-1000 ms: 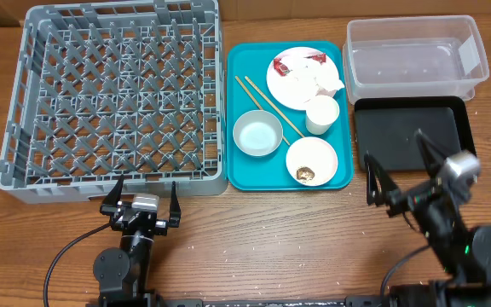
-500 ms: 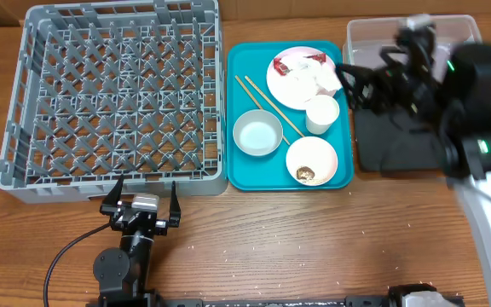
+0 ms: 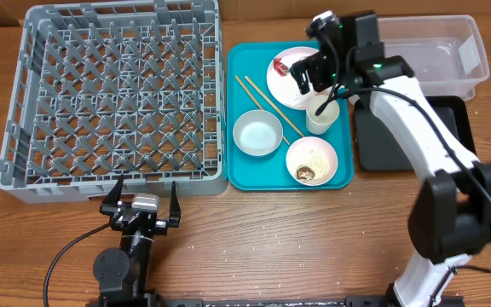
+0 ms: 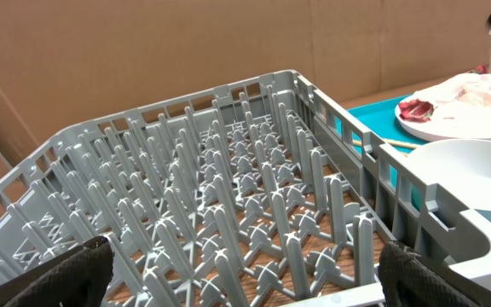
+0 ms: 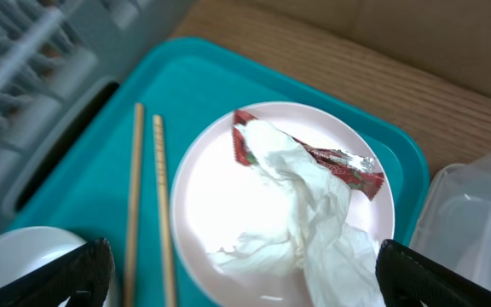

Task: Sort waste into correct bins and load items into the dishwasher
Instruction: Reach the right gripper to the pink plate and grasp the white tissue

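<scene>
Plainly, both end effectors [image 4: 245, 260] [image 5: 241, 260] gape over the wooden table [image 3: 297, 247] (cardboard wall [image 4: 143, 51] behind)

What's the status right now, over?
Right gripper open, over plate; napkin, wrapper on it. Left gripper open, beside rack. Nothing in the way.

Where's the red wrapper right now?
In the right wrist view, the red wrapper lies on the pink plate at the back of the teal tray, partly under the crumpled napkin, with the chopsticks to its left.
</scene>
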